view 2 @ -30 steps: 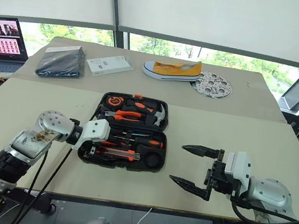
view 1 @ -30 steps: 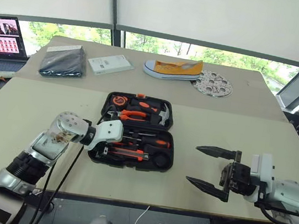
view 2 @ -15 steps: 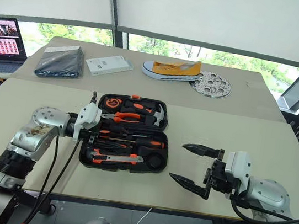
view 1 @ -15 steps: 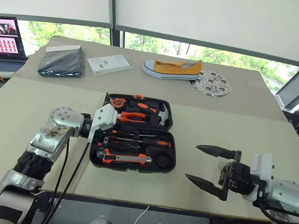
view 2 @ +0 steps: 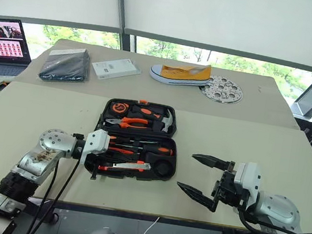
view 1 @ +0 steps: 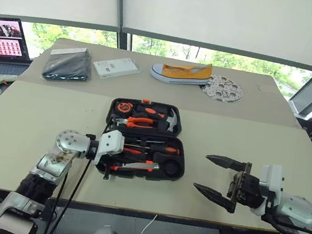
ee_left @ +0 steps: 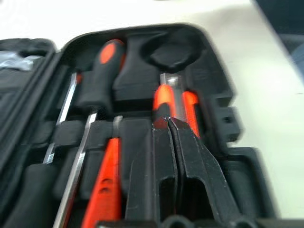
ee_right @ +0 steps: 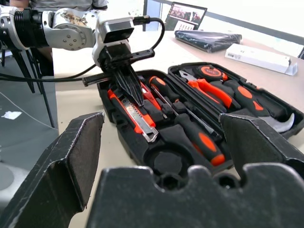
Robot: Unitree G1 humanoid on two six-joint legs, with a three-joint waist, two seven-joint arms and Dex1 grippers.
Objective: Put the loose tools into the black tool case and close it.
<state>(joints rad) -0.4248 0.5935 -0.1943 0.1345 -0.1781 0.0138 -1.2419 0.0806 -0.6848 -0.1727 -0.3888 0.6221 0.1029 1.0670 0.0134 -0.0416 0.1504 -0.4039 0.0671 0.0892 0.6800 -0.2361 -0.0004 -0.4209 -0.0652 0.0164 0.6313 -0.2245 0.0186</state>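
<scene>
Nearest to me, my right gripper [view 1: 220, 178] hangs just above the front part of the table [view 1: 21, 127], off to the right of the black tool case [view 1: 144, 140] and apart from it; the forearm comes in from the right, the fingers lie roughly level and point left toward the case, spread wide with nothing between them. My left arm reaches in from the lower left, bent at the elbow, wrist turned so the left gripper [ee_right: 130, 85] points steeply down into the case's near half. Its two black fingers are pressed together, tips just over the orange-and-black utility knife [ee_right: 135, 114], which lies tilted in the front recess; I can't say whether the tips touch it, and they grip nothing I can make out. Beside the knife lie the slim orange tester screwdriver [ee_left: 105, 183] and two screwdrivers [view 2: 151, 148] in their slots. The case sits open at mid-table, lid flat behind it holding pliers [view 1: 138, 122] and a hammer [view 1: 170, 119]. Farther back sit a dark pouch [view 1: 66, 63], a white box [view 1: 115, 67], a yellow shoe [view 1: 181, 72] and a laptop [view 1: 3, 43].
</scene>
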